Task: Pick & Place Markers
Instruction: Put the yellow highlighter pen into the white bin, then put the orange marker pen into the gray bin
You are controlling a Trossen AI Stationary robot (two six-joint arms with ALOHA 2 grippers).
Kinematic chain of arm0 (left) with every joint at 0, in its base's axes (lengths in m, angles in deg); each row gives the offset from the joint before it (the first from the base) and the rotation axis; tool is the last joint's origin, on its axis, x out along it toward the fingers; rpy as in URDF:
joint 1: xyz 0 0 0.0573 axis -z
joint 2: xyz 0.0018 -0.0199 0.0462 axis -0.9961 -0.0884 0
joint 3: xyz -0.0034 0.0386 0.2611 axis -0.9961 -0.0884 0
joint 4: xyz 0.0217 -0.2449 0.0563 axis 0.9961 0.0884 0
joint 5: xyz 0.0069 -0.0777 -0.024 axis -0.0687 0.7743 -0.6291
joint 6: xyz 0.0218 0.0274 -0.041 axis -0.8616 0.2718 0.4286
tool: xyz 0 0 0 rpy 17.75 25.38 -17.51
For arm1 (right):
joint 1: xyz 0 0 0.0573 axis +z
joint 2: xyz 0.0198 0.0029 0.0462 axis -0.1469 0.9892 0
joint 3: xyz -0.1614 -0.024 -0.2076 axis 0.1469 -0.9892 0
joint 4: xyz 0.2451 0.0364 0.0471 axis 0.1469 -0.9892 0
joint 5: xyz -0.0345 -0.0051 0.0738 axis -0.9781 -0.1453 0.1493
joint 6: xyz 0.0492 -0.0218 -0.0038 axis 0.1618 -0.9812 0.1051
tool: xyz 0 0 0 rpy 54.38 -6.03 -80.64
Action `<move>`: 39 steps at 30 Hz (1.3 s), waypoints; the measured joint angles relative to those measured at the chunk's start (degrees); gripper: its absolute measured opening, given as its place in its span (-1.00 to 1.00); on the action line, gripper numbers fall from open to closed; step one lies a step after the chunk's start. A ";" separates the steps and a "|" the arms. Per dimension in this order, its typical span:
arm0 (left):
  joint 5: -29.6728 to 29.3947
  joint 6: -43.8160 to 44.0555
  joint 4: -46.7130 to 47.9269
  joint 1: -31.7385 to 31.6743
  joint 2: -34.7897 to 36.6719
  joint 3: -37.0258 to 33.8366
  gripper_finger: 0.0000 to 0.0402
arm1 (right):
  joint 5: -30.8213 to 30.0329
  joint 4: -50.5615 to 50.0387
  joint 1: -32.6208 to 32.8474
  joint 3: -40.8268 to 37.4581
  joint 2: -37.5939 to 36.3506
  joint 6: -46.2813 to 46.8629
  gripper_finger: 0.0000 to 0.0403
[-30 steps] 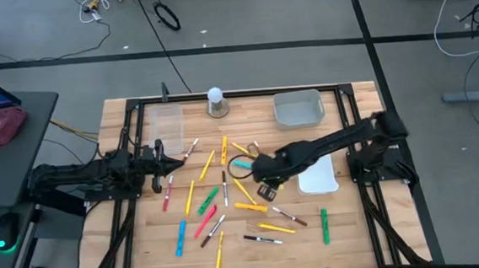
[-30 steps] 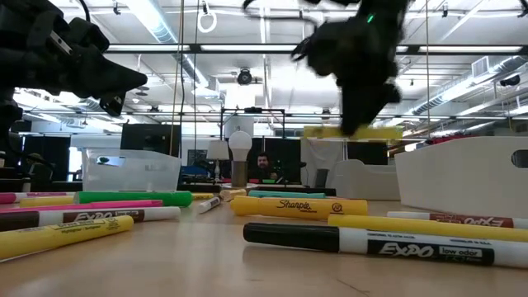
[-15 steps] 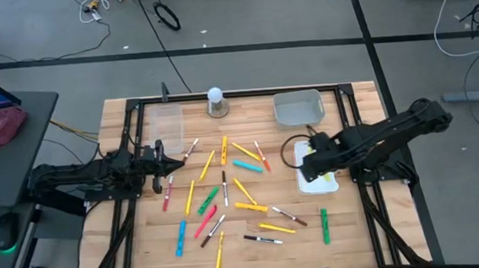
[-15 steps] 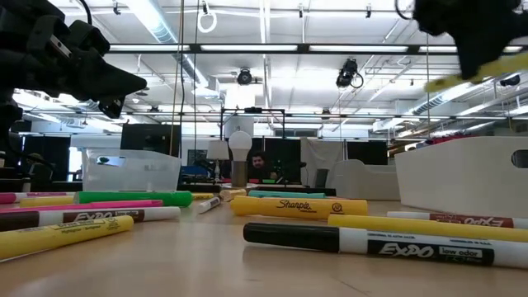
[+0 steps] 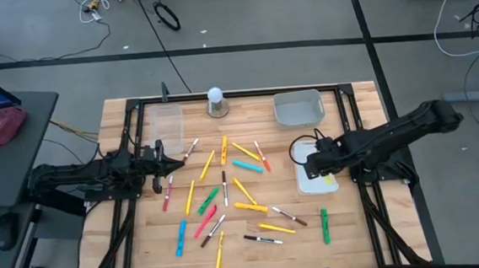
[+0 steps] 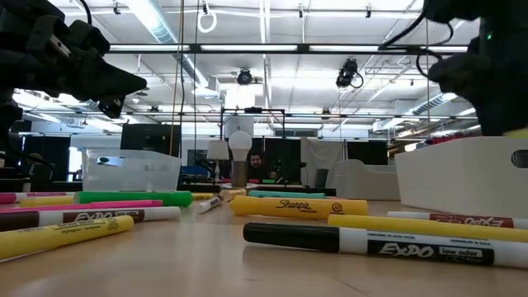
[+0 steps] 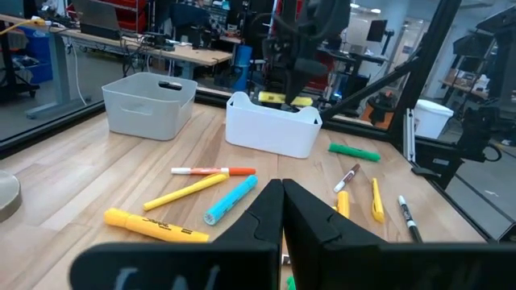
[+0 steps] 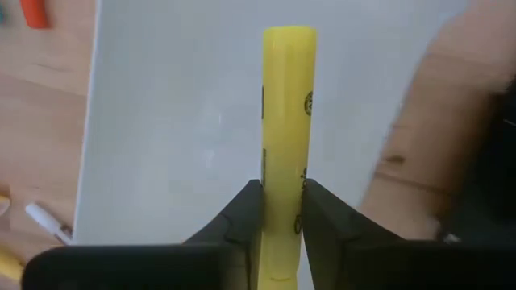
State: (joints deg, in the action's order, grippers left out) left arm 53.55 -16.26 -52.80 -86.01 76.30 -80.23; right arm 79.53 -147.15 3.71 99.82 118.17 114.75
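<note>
Right tool (image 8: 279, 211) over white bin (image 5: 317, 177), gripping yellow marker (image 8: 284, 121)

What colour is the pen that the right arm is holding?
Yellow: the marker in the right tool, clearest in the right wrist view.

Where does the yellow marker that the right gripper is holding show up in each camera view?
High view: yellow marker under the right gripper, above the white bin.
Low view: only its tip at the right edge.
Left wrist view: far off, above the bin.
Right wrist view: centre, between the fingers.
Shared landmark: the white bin.
</note>
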 joint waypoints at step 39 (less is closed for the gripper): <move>0.00 1.03 -0.06 -0.02 0.00 -0.02 -0.93 | -3.98 10.24 -3.88 9.41 -0.01 -23.55 -0.34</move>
State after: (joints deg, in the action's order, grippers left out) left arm 53.55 -15.24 -52.86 -86.03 76.30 -80.25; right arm 75.55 -136.91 -0.17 109.23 118.16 91.20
